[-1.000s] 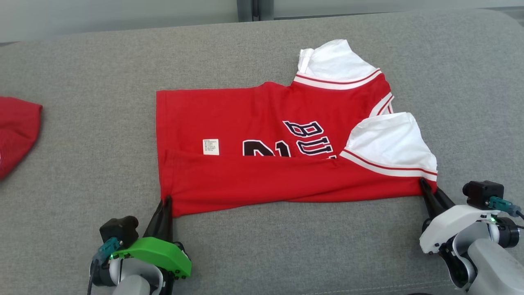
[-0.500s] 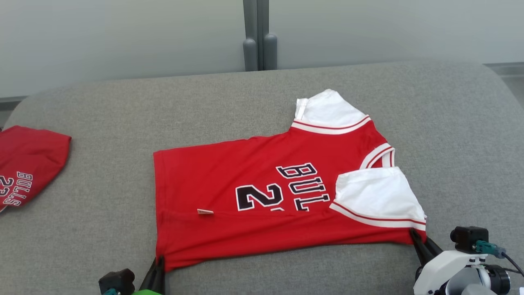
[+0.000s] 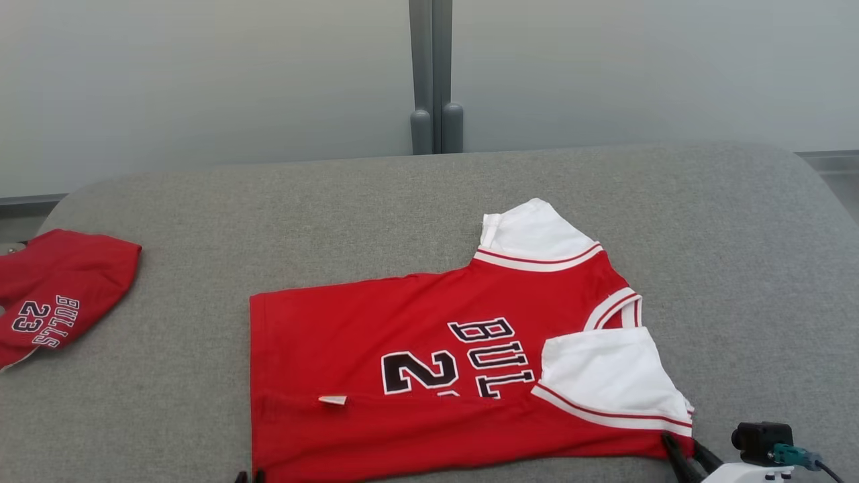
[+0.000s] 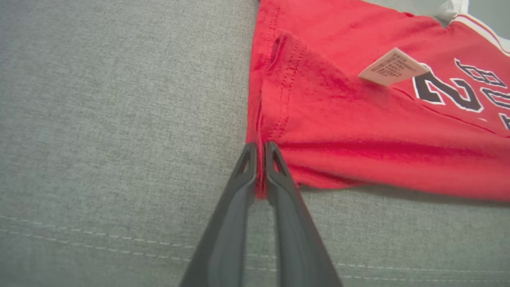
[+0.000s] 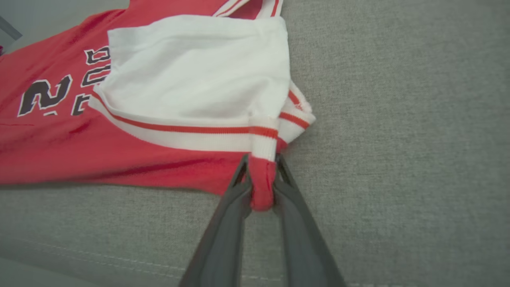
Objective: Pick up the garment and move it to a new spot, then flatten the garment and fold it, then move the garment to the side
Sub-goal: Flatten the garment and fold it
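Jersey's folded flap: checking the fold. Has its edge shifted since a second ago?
Yes: the jersey flap slid toward the robot, uncovering more of the printed number.

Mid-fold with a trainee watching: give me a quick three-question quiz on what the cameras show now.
1. True or false: the left claw is pinching a hem corner of the jersey.
2. What does the right claw grip? A) the neck opening B) the corner below the white sleeve C) nothing
3. Fill in: the second red garment lies at the head view's ____ edge.
Key: 1 true; 2 B; 3 left.
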